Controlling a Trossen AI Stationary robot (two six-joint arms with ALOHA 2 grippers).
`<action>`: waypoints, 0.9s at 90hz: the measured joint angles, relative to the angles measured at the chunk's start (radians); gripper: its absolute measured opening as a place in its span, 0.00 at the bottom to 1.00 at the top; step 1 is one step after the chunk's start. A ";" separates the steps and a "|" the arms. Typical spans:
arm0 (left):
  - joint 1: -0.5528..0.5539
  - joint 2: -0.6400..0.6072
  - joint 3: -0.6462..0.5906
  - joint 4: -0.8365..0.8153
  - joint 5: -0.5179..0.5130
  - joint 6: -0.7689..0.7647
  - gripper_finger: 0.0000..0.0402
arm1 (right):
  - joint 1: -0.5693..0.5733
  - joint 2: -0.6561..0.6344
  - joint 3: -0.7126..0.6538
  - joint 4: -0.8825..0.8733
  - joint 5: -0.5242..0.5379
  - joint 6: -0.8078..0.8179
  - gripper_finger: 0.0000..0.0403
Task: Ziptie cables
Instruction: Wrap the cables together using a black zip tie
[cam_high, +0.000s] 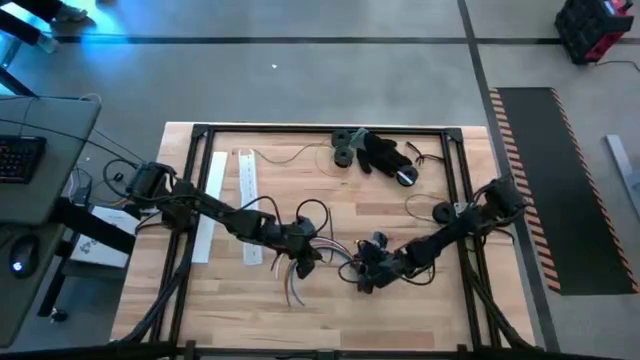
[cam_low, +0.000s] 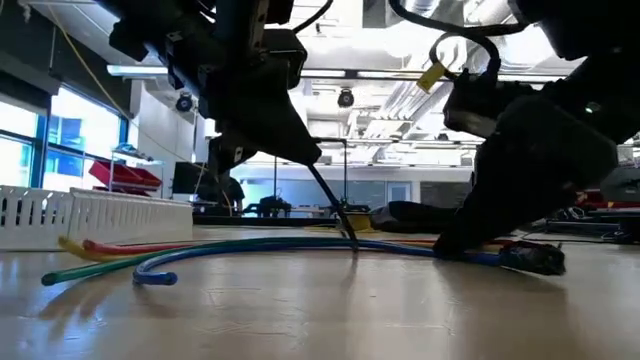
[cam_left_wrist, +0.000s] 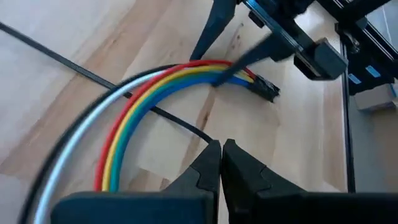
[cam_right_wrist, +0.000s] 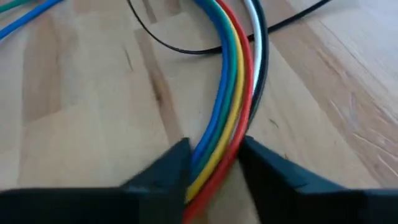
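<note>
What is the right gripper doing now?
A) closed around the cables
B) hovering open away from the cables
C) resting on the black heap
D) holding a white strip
A: in the right wrist view the right gripper has the cables pinched between its fingers.

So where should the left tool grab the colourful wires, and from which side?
Probably the middle of the curve in the cables, away from the end that the right tool pinches. There the wires lie flat side by side on the table, so the left tool would best come straight down, fingers spread across the band.
</note>
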 joint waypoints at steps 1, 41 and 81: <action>0.000 0.000 0.000 0.000 0.001 0.002 0.00 | -0.003 -0.002 0.002 -0.001 -0.005 -0.002 0.08; 0.000 0.000 0.000 -0.015 -0.028 0.017 0.00 | -0.130 -0.074 0.096 -0.011 -0.054 -0.209 0.00; -0.003 0.000 0.000 -0.084 -0.094 -0.034 0.00 | -0.106 -0.276 0.096 -0.436 -0.048 -0.041 0.00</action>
